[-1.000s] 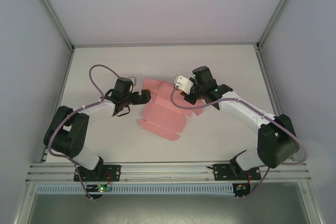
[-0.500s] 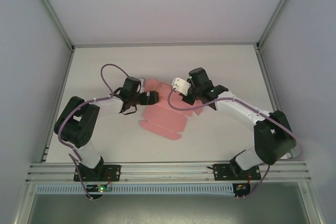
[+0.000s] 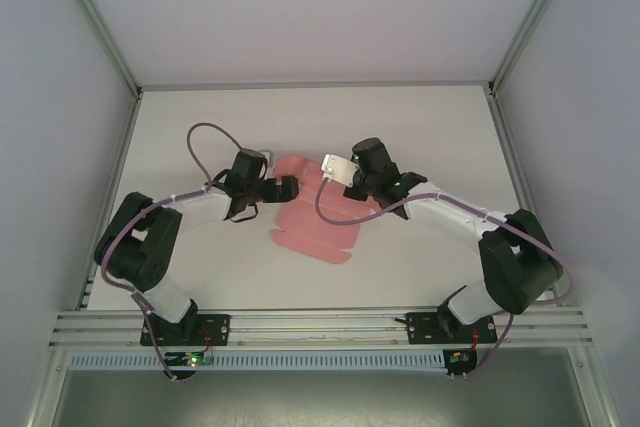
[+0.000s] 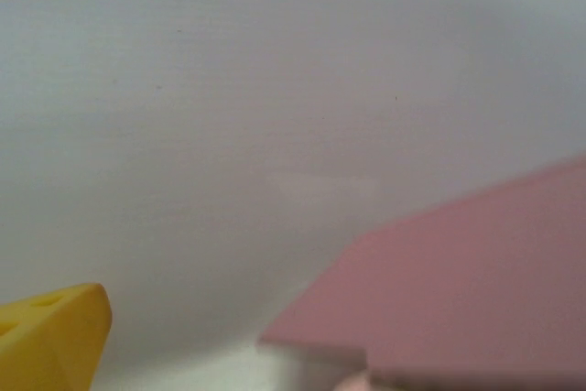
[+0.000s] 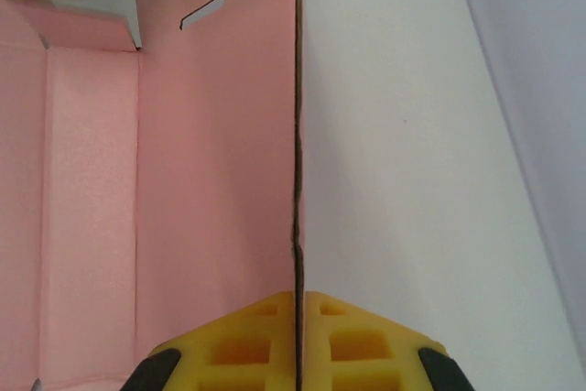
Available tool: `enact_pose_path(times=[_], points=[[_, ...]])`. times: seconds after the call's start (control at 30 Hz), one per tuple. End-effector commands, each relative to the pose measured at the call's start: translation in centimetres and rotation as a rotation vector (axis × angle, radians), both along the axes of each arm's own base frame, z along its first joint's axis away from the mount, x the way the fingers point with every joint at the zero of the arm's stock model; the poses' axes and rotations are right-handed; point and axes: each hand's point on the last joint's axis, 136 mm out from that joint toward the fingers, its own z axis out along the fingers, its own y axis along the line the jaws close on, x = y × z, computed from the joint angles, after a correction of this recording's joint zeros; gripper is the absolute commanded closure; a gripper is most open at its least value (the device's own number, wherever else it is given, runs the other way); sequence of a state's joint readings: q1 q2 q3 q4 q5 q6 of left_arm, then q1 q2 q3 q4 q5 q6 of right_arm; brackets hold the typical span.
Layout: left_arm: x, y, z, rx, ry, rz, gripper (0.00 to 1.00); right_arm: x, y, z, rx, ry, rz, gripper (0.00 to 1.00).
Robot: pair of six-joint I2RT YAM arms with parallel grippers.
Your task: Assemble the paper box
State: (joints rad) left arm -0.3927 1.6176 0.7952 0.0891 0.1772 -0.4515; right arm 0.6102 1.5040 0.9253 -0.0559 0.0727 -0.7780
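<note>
The pink paper box lies partly folded at the table's middle. My right gripper is over its right side. In the right wrist view the yellow pads are shut on the thin edge of an upright pink panel; that gripper pinches it edge-on. My left gripper is at the box's upper left corner, jaws open. In the blurred left wrist view, one yellow fingertip is at the lower left and a pink flap at the lower right, with nothing between the fingers.
The white table is walled by pale panels left, right and behind. An aluminium rail runs along the near edge over both arm bases. A purple cable loops above the left arm.
My right gripper has moved slightly left with the right panel, lowering it a little, so the box looks narrower. The left arm is still at the box's upper left corner.
</note>
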Motion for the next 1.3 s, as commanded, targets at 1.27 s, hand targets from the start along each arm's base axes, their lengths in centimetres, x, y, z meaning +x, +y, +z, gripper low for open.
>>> enact_pose_path(times=[1.27], points=[[6.4,0.2,2.1,-0.16,-0.111,-0.258,0.0,0.9,1.5,-1.5,-0.269,-0.371,0.058,1.0]])
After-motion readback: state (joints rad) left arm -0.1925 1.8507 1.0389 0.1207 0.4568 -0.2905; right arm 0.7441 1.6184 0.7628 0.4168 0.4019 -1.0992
